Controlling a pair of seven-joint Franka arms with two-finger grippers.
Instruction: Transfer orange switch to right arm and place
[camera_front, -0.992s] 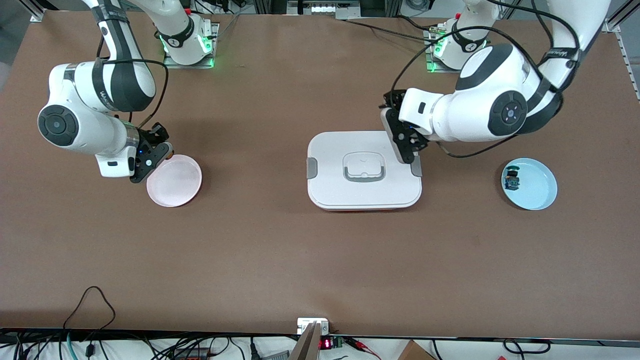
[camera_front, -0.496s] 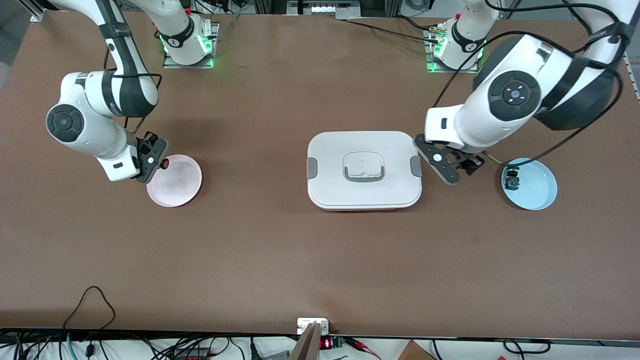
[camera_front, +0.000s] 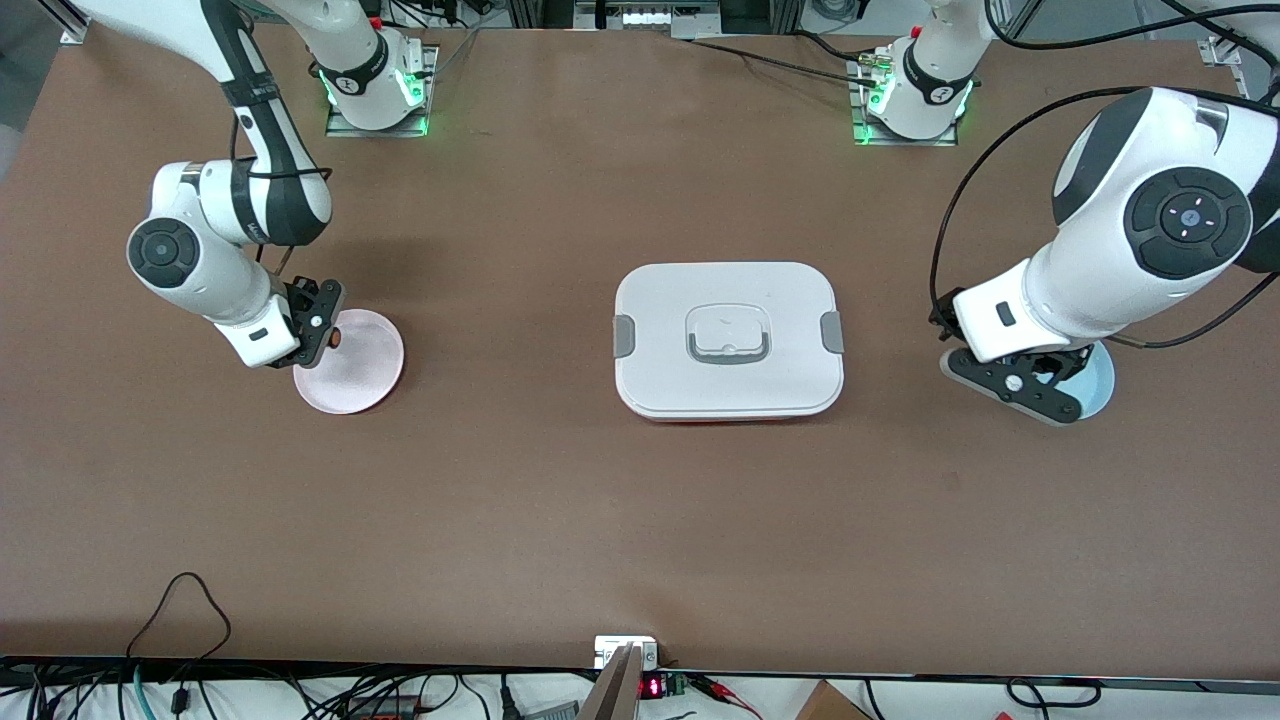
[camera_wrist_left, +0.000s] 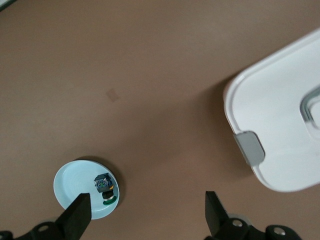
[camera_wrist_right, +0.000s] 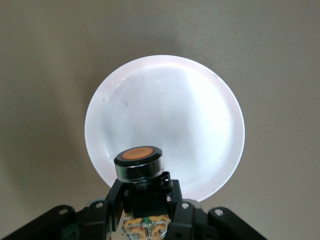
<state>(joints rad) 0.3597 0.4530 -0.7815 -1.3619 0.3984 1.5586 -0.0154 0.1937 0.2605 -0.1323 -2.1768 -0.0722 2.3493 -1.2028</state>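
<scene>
- Two Franka arms work over a brown table (camera_front: 520, 500), one at each end, with a white lidded container (camera_front: 729, 340) lying on the table between them.
- Right gripper (camera_front: 322, 335): it hangs over the rim of a pink plate (camera_front: 355, 370) at the right arm's end of the table. Its fingers (camera_wrist_right: 176, 212) are closed on the orange switch (camera_wrist_right: 139, 164), clamping the switch's body.
- Orange switch: it is held on its side in the right gripper's fingers, round orange cap pointing sideways, over the edge of the pink plate (camera_wrist_right: 165, 120). In the right wrist view the plate's white-pink bowl spreads out just past the fingertips, bare where it shows. In the front view only a speck of orange (camera_front: 337, 339) shows at the fingertips.
- Left gripper (camera_front: 1015, 385): it hovers over the rim of a pale blue plate (camera_front: 1100, 385) at the left arm's end of the table. Its fingers (camera_wrist_left: 77, 220) are spread wide, with nothing between them.
- Blue plate: in the left wrist view it sits close by one fingertip (camera_wrist_left: 82, 187), carrying a small blue-and-green-topped switch (camera_wrist_left: 105, 187) near its rim. The other fingertip (camera_wrist_left: 214, 212) stands over bare table.
- Lidded container: one grey side latch (camera_wrist_left: 250, 148) shows in the left wrist view, well apart from both fingertips.
</scene>
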